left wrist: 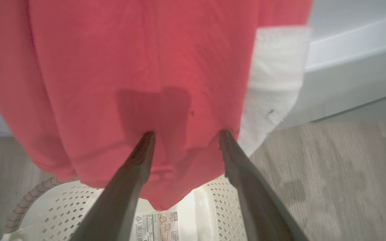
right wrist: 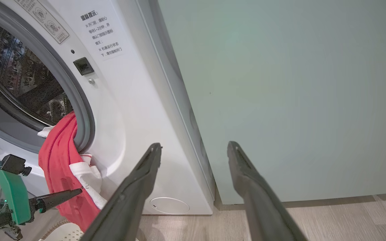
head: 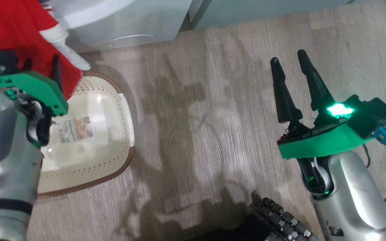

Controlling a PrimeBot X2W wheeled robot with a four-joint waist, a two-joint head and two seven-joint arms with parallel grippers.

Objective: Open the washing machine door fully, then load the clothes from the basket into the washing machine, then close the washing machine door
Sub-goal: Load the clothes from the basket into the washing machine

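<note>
Right wrist view alone shows the clothes [right wrist: 59, 150] hanging out of the washing machine [right wrist: 129, 117] mouth, above the basket [head: 89, 157]. Left gripper [left wrist: 186, 135] released, tips at the cloth. Right gripper [head: 288, 57] released over open floor [head: 196, 117].

Pale green cabinet [right wrist: 280, 100] stands on wood-grain floor [head: 213, 100].

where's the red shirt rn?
Robot's left side: the red shirt hangs out of the washing machine's drum mouth over the grey seal, draped down the front above the basket, just ahead of the open left gripper; upper left in head view.
</note>
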